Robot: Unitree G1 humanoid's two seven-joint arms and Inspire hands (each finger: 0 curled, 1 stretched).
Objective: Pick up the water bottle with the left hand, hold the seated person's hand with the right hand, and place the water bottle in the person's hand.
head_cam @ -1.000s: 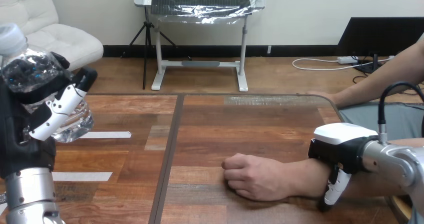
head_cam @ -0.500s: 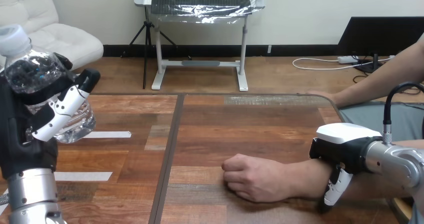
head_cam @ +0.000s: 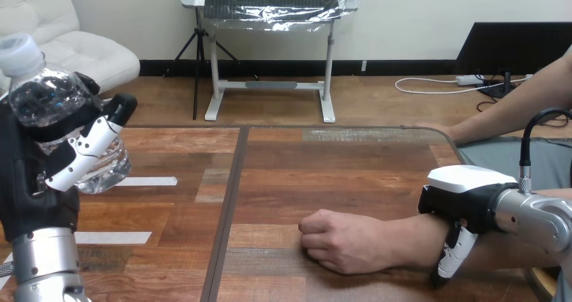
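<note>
Left hand (head_cam: 40,174) grips the clear water bottle (head_cam: 47,96) with curled fingers, holding it tilted above the wooden table's (head_cam: 324,160) left side, while to the right the person's hand (head_cam: 344,240) rests fisted on the table, the right hand (head_cam: 465,194) clasped over the person's wrist (head_cam: 421,238).

— What sort of place is this?
— A robotics lab or test setup, by the look of it.
— Why?
— White tape strips (head_cam: 145,181) are stuck on the wooden surface (head_cam: 337,160). The left robot hand (head_cam: 34,187) grips a water bottle (head_cam: 47,96), while the right robot hand (head_cam: 465,194) clasps a seated person's wrist (head_cam: 421,238).
</note>
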